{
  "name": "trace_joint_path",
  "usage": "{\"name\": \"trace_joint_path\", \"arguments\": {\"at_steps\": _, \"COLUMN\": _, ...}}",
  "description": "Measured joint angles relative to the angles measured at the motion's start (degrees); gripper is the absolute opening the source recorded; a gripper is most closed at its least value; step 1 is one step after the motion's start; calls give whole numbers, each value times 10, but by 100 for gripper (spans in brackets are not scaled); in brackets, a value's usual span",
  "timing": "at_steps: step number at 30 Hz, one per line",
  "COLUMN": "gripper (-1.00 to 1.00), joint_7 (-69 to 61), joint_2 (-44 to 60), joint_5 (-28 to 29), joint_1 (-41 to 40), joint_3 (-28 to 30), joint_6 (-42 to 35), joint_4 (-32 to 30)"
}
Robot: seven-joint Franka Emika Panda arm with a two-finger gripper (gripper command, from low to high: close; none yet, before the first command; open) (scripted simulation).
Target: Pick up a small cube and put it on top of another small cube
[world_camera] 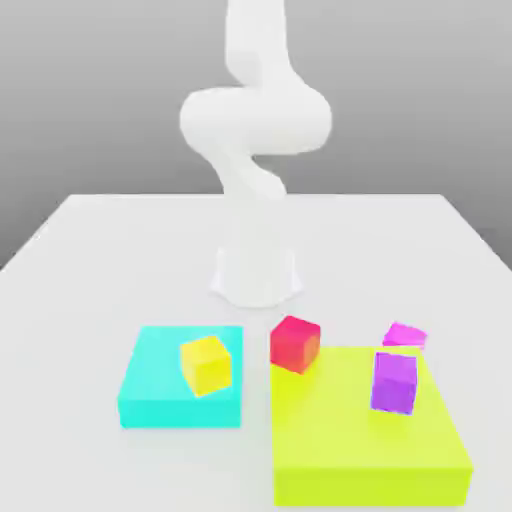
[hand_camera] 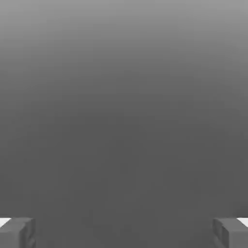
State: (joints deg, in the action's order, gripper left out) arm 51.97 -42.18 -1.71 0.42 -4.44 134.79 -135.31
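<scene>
on yellow-green block, violet cube (world_camera: 394, 383); on cyan block (world_camera: 181, 377), yellow cube (world_camera: 206, 366); fingers (hand_camera: 124, 233) spread wide.

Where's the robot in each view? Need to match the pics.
Exterior view: arm upright near the middle, base on the table, upper end running out at the top edge.
Hand view: its open hand, two fingers wide apart near the picture's edges.
Shared landmark: grey backdrop, behind the arm and beyond the fingers.

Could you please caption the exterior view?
Robot arm behind red cube and yellow cube, magenta cube farther right.
</scene>
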Motion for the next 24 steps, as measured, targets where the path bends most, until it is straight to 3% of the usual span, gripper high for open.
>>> {"name": "trace_joint_path", "arguments": {"at_steps": 14, "gripper": 0, "joint_7": 359, "joint_2": 213, "joint_5": -89, "joint_1": 35, "joint_3": -245, "joint_6": 174, "joint_4": -202}}
{"name": "trace_joint_path", "arguments": {"at_steps": 24, "gripper": 0, "joint_7": 606, "joint_2": 358, "joint_5": -128, "joint_1": 71, "joint_3": -383, "joint_6": 291, "joint_4": -331}}
